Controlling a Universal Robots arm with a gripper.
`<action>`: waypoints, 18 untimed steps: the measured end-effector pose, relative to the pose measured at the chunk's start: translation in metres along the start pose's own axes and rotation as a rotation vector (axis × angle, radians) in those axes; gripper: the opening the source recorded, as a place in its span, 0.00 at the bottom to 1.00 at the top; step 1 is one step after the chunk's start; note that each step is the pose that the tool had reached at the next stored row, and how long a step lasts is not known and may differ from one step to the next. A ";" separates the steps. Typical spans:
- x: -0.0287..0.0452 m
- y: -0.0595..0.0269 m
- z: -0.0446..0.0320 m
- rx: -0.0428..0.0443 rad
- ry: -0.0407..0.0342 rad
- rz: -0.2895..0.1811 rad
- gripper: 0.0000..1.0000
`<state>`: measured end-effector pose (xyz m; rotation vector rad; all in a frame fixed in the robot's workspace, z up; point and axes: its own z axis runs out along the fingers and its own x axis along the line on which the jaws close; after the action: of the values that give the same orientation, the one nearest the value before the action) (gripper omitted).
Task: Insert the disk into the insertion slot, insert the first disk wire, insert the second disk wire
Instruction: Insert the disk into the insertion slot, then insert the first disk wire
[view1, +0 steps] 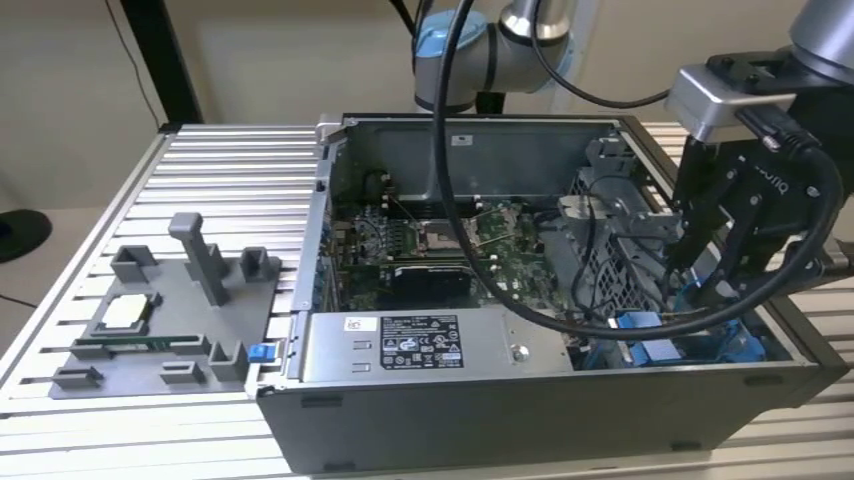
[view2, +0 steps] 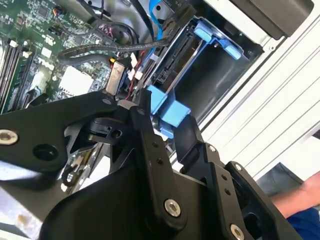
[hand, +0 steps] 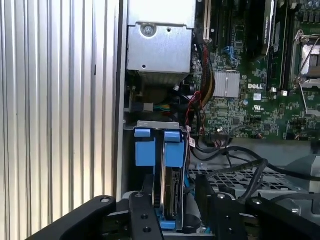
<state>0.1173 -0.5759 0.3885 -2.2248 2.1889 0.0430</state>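
Disk (hand: 172, 200) stands on edge in the slot (hand: 145, 150), long axis running away from the end effector (hand: 176, 181), which straddles its near end.

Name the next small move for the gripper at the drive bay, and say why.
Probably a short retreat upward, leaving the disk in the insertion slot. In the first wrist view the disk stands on edge inside the slot. In the second wrist view the gripper straddles the disk's near end, so it looks already released.
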 end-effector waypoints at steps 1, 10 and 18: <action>-0.0001 0.0000 -0.0043 0.0000 -0.0002 0.000 1.00; -0.0020 0.0000 -0.0181 0.0003 -0.0006 0.000 1.00; -0.0030 0.0001 -0.0183 0.0020 0.0000 0.000 1.00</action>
<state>0.1173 -0.5735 0.4068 -2.2238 2.1879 0.0408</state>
